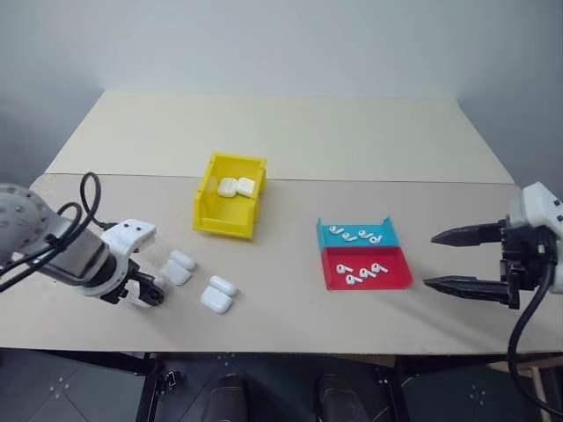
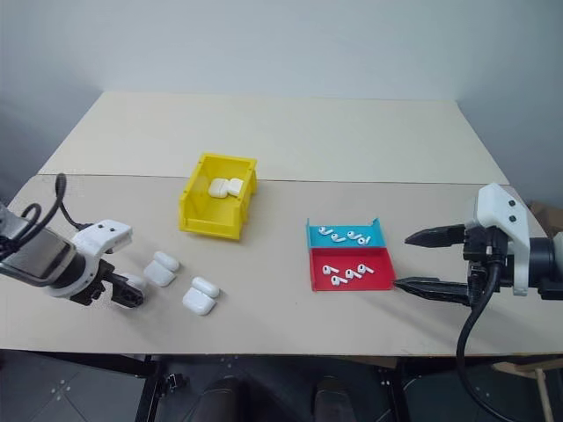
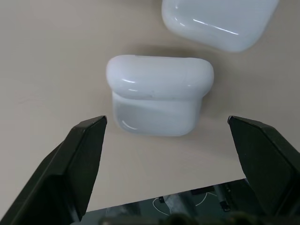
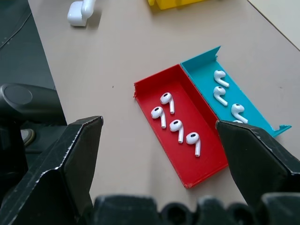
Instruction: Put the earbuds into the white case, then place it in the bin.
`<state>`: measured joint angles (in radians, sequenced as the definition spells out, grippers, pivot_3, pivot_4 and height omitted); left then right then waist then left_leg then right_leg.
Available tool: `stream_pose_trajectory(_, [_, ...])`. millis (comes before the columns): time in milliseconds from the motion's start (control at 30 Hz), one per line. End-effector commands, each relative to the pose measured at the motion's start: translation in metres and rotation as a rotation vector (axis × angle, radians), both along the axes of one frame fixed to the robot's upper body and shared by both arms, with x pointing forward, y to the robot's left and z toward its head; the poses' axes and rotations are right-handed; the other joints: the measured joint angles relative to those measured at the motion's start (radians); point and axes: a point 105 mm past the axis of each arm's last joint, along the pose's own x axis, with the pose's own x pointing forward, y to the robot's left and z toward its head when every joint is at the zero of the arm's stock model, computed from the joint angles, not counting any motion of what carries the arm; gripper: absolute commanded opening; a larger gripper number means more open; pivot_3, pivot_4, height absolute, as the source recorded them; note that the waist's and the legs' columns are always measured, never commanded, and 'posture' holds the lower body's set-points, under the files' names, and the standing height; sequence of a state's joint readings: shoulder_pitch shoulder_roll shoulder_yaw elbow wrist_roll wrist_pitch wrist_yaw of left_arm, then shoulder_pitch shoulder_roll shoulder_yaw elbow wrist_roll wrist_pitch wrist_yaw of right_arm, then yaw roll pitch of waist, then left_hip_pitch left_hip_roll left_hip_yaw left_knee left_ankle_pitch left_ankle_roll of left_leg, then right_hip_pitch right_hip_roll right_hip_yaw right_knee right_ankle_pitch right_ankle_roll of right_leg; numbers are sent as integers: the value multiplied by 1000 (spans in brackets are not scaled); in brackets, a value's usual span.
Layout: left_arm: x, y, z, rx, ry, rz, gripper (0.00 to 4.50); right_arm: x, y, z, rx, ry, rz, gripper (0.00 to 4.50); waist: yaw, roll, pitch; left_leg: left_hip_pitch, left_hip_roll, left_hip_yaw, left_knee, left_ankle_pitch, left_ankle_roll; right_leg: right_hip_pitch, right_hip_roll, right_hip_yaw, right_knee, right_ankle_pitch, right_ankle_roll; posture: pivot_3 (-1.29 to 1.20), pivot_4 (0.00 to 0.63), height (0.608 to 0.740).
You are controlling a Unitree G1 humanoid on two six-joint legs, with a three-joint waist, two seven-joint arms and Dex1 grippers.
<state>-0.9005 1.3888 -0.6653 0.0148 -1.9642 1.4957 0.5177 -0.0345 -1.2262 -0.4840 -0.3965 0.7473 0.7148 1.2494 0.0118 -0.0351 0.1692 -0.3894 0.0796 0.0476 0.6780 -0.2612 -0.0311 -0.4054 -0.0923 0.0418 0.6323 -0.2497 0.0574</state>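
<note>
Plain beige table point(image 1: 352, 141) against a grey wall, and the job's partly done: two shut white cases already sit in the yellow bin point(image 1: 214, 204). In front of the bin and to its left, two more cases wait with lids flipped open. The left gripper point(image 3: 166, 140) hangs spread wide over the nearer white case point(image 3: 157, 96), nothing pinched. Earbuds point(image 4: 176, 124) are still in the red tray point(image 4: 145, 93) and blue tray point(image 4: 201, 65), right of the bin. The right gripper point(image 1: 457, 259) is spread beside them, empty.

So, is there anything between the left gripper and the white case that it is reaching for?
Nothing visible. The left gripper hangs open over the white case, with bare table between them.
</note>
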Motion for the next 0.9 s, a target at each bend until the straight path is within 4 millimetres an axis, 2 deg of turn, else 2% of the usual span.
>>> stream_pose_trajectory(33, [1, 2, 5, -2, -18, 11, 4500, 0, -2, 14, -25, -50, 4, 4465, 0, 0, 0, 0, 0, 0, 0, 0, 0, 0, 0, 0, 0, 0, 0, 0, 150, 740])
stream_pose_trajectory(400, [9, 3, -13, 39, -18, 64, 4500, -4, -6, 16, -40, -57, 0, 4465, 1, 0, 0, 0, 0, 0, 0, 0, 0, 1, 0, 0, 0, 0, 0, 0, 150, 740])
stream_pose_trajectory(600, [15, -4, -17, 39, -29, 52, 4500, -6, -8, 18, -47, -59, -9, 4465, 12, 6, -4, 4, -1, 0, 0, 1, -1, 4, -1, 0, 1, 0, 0, 0, 150, 740])
stream_pose_trajectory(733, [13, -4, -16, 42, -33, 45, 3661, -8, -9, 17, -46, -56, -15, 4500, 14, 8, -5, 4, -1, -1, 0, 1, -1, 4, -1, 0, 1, 0, 0, 0, 150, 740])
stream_pose_trajectory(767, [13, -3, -16, 44, -39, 47, 3211, -8, -9, 16, -44, -55, -16, 4500, 14, 8, -5, 4, -1, -1, -1, 1, -1, 4, -1, 0, 1, 0, 0, 0, 150, 740])
stream_pose_trajectory(833, [12, -2, -13, 46, -48, 47, 2826, -8, -8, 15, -41, -56, -17, 4500, 12, 8, -5, 4, -1, -1, -1, 1, -1, 4, -1, 0, 1, 0, 0, 0, 150, 740])
stream_pose_trajectory(900, [13, 0, -9, 56, -67, 52, 2773, -8, -8, 13, -37, -60, -13, 4500, 12, 8, -5, 4, -1, -1, 0, 1, -1, 4, -1, 0, 1, 0, 0, 0, 150, 740])
